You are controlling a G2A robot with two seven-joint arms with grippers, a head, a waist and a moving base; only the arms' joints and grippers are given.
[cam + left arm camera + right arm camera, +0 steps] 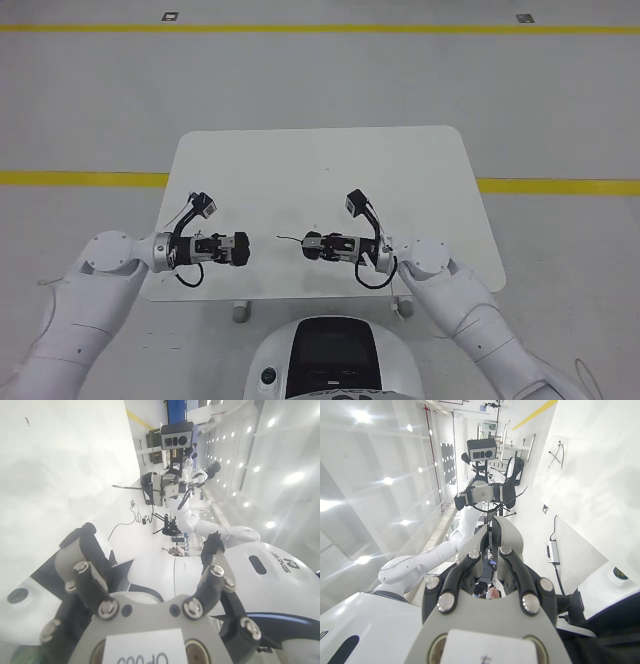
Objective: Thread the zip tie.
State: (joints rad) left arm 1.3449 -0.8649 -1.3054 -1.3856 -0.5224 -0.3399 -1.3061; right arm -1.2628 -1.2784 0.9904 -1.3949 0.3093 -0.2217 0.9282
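A thin black zip tie (pixel 287 239) sticks out of my right gripper (pixel 308 245) and points left across the gap toward my left gripper (pixel 243 250). Both grippers hover face to face over the near part of the white table (pixel 320 165), a short gap apart. In the right wrist view my right gripper (pixel 492 523) is shut on the zip tie (pixel 492 535), which runs as a dark strip between its fingers. In the left wrist view my left gripper (pixel 150 536) stands wide open and holds nothing. Farther off there, the right gripper (pixel 150 487) holds out the zip tie (pixel 125 487).
The table's near edge (pixel 300 297) lies just below both grippers. Yellow floor lines (pixel 80 178) run beside and behind the table. A power brick with a cable (pixel 552 552) lies on the floor.
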